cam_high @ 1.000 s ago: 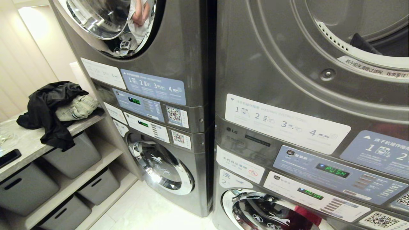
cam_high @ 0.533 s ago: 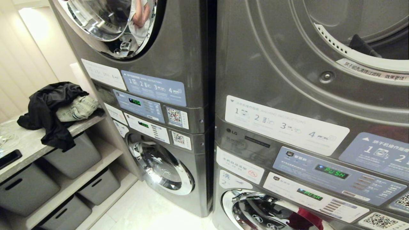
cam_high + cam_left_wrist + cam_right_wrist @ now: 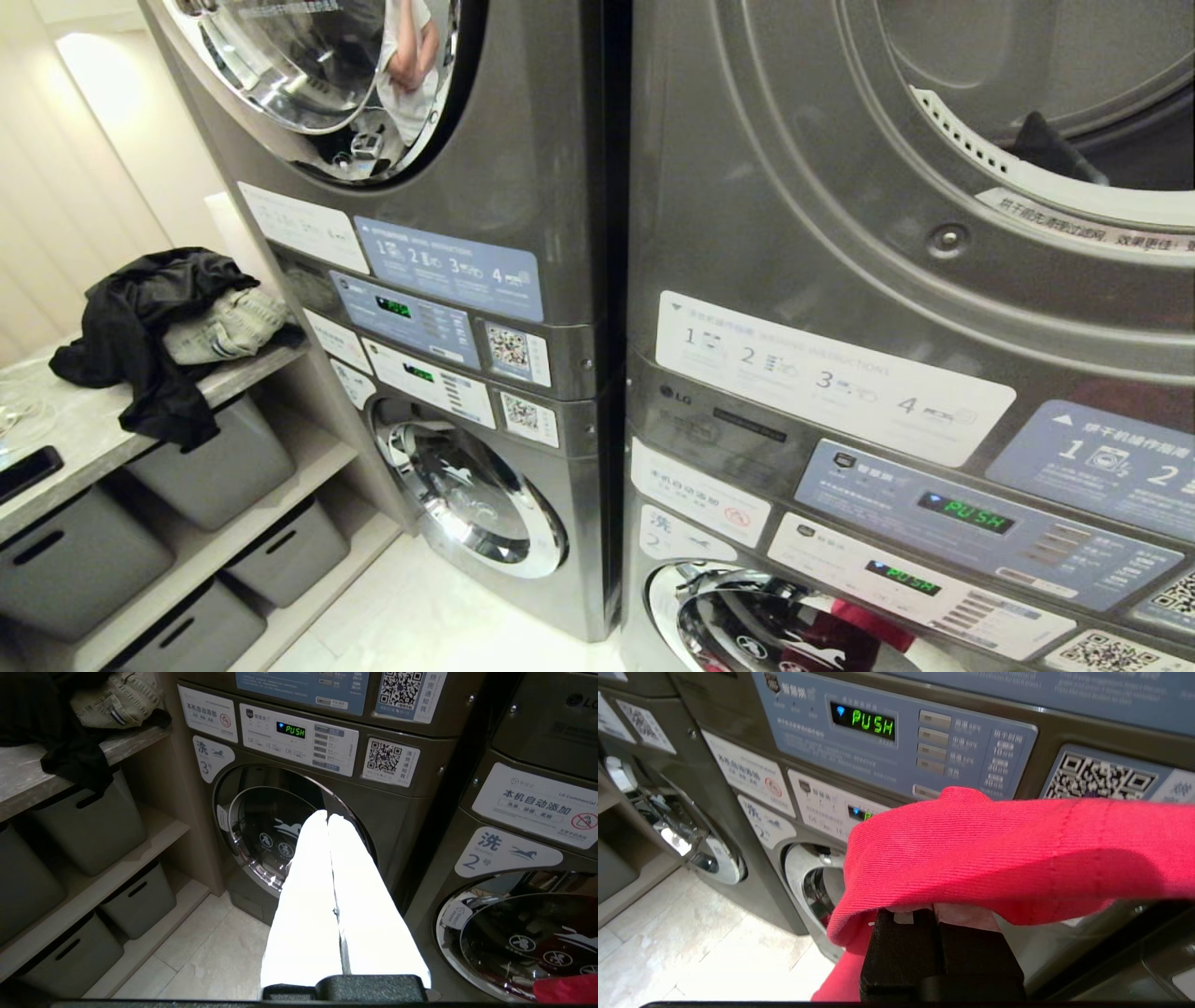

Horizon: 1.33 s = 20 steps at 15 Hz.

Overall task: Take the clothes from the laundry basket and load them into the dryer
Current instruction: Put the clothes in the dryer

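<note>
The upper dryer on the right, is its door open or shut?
Open. The dryer opening shows bare drum, lint filter and a dark garment inside, with no glass across it.

A pale tiled floor (image 3: 439, 607) runs beneath a shelving unit (image 3: 233, 523) holding grey storage bins (image 3: 215, 457). Its marbled tabletop (image 3: 84, 420) meets a cream panelled wall (image 3: 56, 205), brightly lit.

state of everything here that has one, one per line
right tool: shut on red garment
left tool: shut, empty
right upper dryer: door open, dark cloth inside
left lower washer door: closed
dryer display: lit, reads PUSH
</note>
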{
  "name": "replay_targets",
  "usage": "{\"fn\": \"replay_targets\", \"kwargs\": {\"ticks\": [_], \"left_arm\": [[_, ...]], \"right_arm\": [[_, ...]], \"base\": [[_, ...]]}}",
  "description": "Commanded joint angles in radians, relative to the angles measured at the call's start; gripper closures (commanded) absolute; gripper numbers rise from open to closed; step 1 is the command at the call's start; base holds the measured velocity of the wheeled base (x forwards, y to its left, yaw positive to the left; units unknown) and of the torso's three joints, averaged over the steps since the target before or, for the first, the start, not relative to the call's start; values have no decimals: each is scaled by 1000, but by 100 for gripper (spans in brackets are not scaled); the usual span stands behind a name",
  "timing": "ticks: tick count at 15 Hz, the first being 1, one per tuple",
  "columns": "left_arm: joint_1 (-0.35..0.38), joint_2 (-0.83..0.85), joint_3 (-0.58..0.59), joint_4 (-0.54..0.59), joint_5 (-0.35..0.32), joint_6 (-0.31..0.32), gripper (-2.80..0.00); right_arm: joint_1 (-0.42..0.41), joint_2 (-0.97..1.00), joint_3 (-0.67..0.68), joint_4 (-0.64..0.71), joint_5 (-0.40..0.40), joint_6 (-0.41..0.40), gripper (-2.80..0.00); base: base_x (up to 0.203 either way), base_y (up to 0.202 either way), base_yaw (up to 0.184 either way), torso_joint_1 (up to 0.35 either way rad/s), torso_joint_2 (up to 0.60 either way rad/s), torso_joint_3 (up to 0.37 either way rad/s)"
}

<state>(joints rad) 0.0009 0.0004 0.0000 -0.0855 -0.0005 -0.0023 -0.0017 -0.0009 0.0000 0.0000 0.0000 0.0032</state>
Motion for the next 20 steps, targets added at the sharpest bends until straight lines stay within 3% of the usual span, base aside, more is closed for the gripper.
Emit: {"fn": "replay_targets", "kwargs": {"ticks": [1, 7, 18, 20], "left_arm": [[1, -2, 32, 0, -1, -1, 0], [1, -2, 32, 1, 1, -1, 0], [1, -2, 32, 1, 1, -2, 0], [1, -2, 33, 1, 1, -1, 0]], "right_arm": [[0, 1, 0, 0, 0, 3, 0], [0, 1, 0, 0, 0, 3, 0], [0, 1, 0, 0, 0, 1, 0], [0, 1, 1, -1, 5, -33, 0]], "base": [[178, 0, 0, 51, -134, -61], [181, 0, 0, 77, -123, -65], [0, 0, 0, 39, -79, -38], [0, 0, 0, 0, 0, 0]]}}
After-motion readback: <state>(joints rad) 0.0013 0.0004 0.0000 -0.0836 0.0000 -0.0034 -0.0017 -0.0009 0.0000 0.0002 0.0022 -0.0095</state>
